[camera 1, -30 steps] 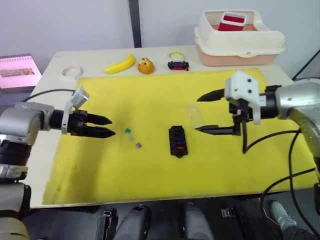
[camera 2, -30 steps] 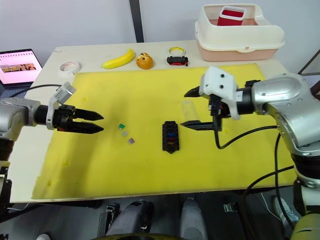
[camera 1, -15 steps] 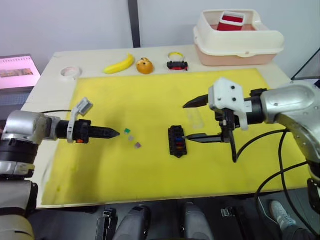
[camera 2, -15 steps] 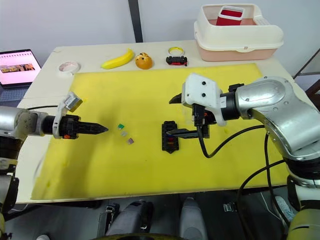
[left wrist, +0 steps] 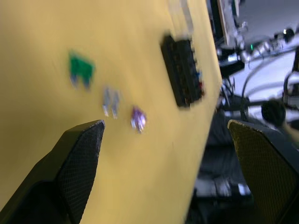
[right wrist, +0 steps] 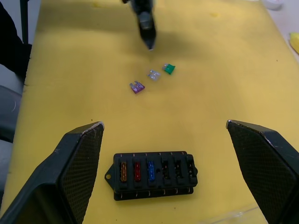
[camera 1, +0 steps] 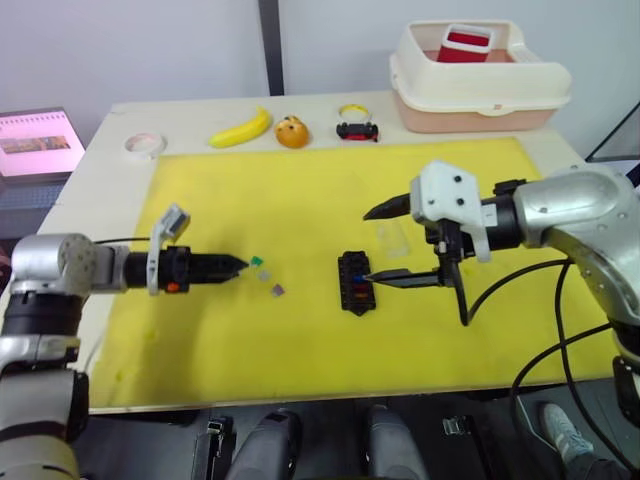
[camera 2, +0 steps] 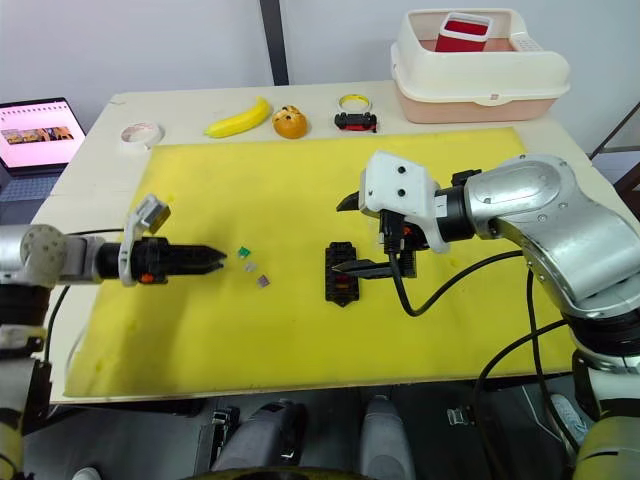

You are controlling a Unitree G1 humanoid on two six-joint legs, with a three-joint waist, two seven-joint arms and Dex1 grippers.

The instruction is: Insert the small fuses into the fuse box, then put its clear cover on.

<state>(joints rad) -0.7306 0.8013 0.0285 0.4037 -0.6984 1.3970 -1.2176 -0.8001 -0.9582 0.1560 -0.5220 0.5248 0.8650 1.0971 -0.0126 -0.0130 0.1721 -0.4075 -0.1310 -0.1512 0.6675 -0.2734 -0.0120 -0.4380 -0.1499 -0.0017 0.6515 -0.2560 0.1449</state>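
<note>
Heads up: your left gripper (camera 1: 236, 265) has rolled onto its side and slid in over the last second; its tip now sits just beside the green fuse (camera 1: 257, 261), with the grey fuse (camera 1: 265, 273) and purple fuse (camera 1: 277, 290) strung out right after it on the yellow mat (camera 1: 200, 350). In the wrist view there's a gap between the fingers and nothing in it, so it's empty.

Your right gripper (camera 1: 385, 245) has swung in from the side too; it's spread wide and empty, lower finger well above the box (camera 1: 353, 283), not touching it.

The box already has orange, red and blue in; three slots look free (right wrist: 176, 169), which matches the three loose ones. The cover (camera 1: 392, 236) lies flat just behind the box.

My read: you're lined up to grab green first; mind that nudging it could scatter the other two.
</note>
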